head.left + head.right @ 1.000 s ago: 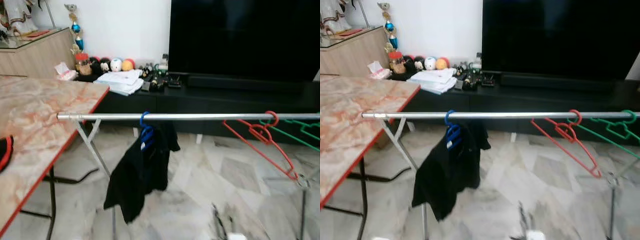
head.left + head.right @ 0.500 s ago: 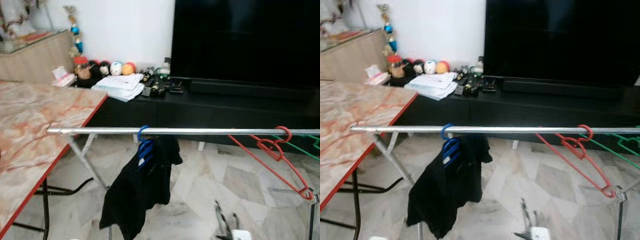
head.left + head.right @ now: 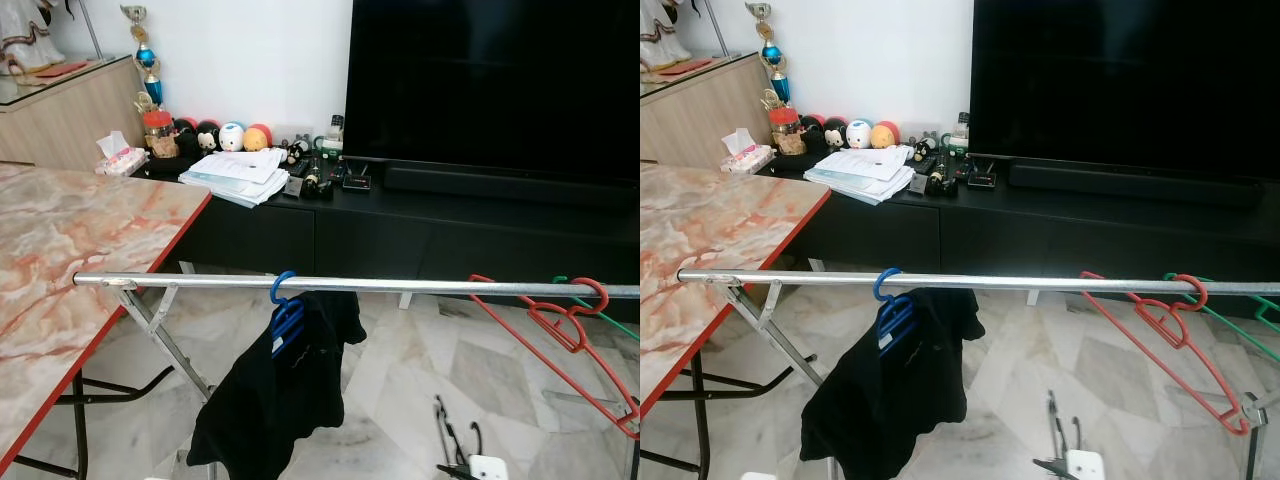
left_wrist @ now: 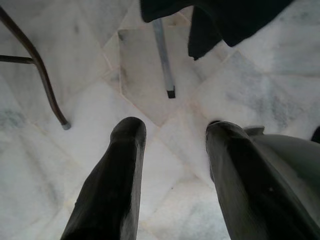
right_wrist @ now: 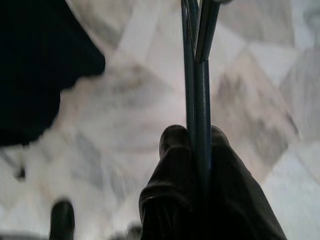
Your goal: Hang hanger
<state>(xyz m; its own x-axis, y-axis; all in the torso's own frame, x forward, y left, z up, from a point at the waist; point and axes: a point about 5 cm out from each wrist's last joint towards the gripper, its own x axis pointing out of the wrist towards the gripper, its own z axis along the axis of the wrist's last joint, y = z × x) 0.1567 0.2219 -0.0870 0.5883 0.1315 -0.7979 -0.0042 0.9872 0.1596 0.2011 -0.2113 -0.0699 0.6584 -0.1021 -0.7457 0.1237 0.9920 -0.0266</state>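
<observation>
1. Dark wire is pinched flat between the fingers [image 5: 175, 150] of my right gripper [image 5: 196, 142]: it is a thin hanger [image 5: 197, 60], dark blue-grey as far as I can tell, running straight out from the fingertips over the marble floor [image 5: 250, 100]. In the eye views the same gripper sits low down, with the hanger [image 3: 1055, 425] sticking up from it, well below the rail.
2. My left gripper [image 4: 172, 145] hangs idle with its fingers spread wide and nothing between them, pointing at the floor beside a rack leg [image 4: 164, 62].
3. Next out is the steel rail [image 3: 400, 287], running level across the view. A blue hanger [image 3: 285, 310] carrying a black garment [image 3: 275, 400] hangs from it toward my left; a red hanger [image 3: 560, 325] and a green hanger [image 3: 1240, 310] hang empty toward my right.
4. The marble table [image 3: 70, 250] stands at my left, its edge close to the rail's end.
5. Beyond the rail are the black TV stand [image 3: 450, 225] and the TV [image 3: 490, 80].
6. I judge that I am at the carry step, with the hanger gripped and not yet hung. The next move calls for raising my right arm so the hook clears the rail, aiming at the bare stretch between the blue and red hangers, lowering the hook over it, then letting go.
</observation>
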